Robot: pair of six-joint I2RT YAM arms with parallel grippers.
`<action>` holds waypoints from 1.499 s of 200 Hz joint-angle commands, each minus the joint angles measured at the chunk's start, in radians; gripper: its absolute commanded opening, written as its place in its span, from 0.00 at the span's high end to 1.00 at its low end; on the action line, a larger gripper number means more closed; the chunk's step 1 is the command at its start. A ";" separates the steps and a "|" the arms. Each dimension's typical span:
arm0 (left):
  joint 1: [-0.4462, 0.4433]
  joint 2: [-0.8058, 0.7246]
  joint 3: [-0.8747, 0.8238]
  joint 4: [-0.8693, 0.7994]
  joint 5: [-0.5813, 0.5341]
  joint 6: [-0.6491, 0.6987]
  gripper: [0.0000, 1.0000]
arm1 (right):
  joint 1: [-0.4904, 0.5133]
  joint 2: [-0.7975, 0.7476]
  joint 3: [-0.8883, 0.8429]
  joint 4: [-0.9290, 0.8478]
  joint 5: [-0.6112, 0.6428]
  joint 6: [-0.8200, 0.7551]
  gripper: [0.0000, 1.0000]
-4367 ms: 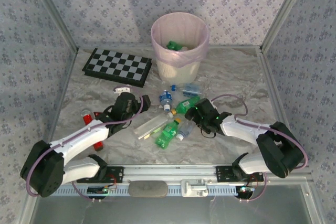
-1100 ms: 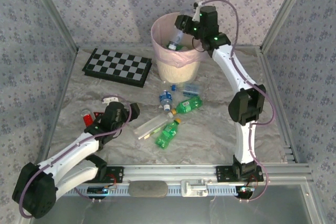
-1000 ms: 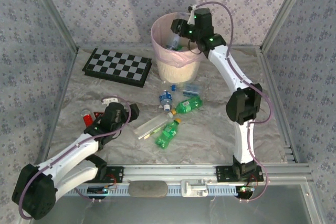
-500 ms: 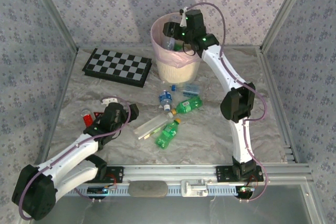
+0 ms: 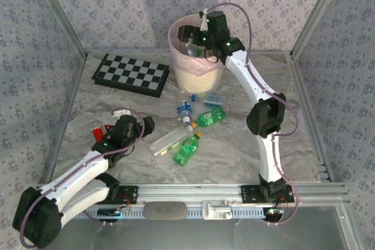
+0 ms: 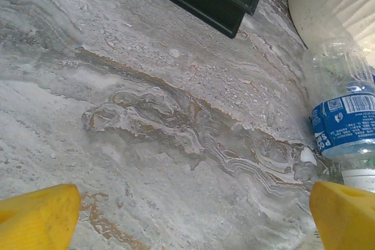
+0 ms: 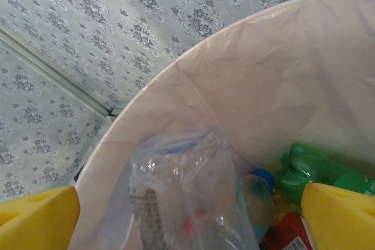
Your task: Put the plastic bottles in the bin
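- Right gripper (image 5: 188,32) hangs over the mouth of the bin (image 5: 193,77), which stands at the middle of the table's far edge; its fingers are spread wide and touch nothing.
- A clear bottle (image 7: 179,200) sits between them in the wrist view, free of both pads, with the pink liner (image 7: 281,86) behind it; I can't tell whether it is dropping or resting on the pile.
- Below it I see a green bottle (image 7: 319,174) and a blue-capped bottle (image 7: 261,188); if the heap is high, the clear one could bounce back out.
- My worry on the way out: a finger or the wrist cable catches the liner and drags the bin towards the near edge.
- Left gripper (image 6: 190,218) is low over the table's near-left part, fingers wide apart, nothing between them.
- A blue-labelled bottle (image 6: 345,124) lies just beside its right finger (image 6: 345,215); a nudge there could roll it away.
- Mid-table, two green bottles (image 5: 187,147) and a clear bottle with a blue cap (image 5: 185,111) wait; round and light, they could squirt out of a pinch.
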 commanded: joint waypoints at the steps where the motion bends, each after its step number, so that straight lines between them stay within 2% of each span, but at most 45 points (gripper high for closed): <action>1: 0.007 -0.008 0.014 0.012 0.024 0.000 0.00 | 0.010 -0.152 -0.063 0.018 0.024 -0.051 0.01; 48: 0.007 0.024 0.068 0.019 0.037 0.046 0.00 | 0.020 -0.395 -0.406 0.144 0.065 -0.078 0.01; 66: 0.006 0.062 0.131 -0.044 0.028 0.106 0.00 | 0.022 -0.486 -0.537 0.158 0.083 -0.088 0.01; 94: 0.005 0.120 0.194 -0.077 0.089 0.201 0.00 | 0.025 -0.641 -0.777 0.217 0.124 -0.081 0.01; 127: 0.004 0.204 0.257 -0.089 0.243 0.327 0.00 | 0.029 -0.814 -1.054 0.277 0.213 -0.011 0.01; 157: -0.008 0.280 0.318 -0.137 0.284 0.403 0.00 | 0.030 -0.944 -1.298 0.331 0.281 0.091 0.01; 188: -0.072 0.373 0.379 -0.207 0.267 0.460 0.00 | 0.032 -1.013 -1.472 0.347 0.342 0.189 0.01; 213: -0.150 0.440 0.400 -0.227 0.235 0.496 0.00 | 0.032 -1.030 -1.551 0.355 0.351 0.248 0.01; 259: -0.273 0.560 0.424 -0.260 0.189 0.479 0.00 | 0.032 -1.021 -1.596 0.351 0.357 0.293 0.01; 300: -0.321 0.614 0.434 -0.276 0.171 0.460 0.00 | 0.035 -1.007 -1.603 0.371 0.345 0.310 0.01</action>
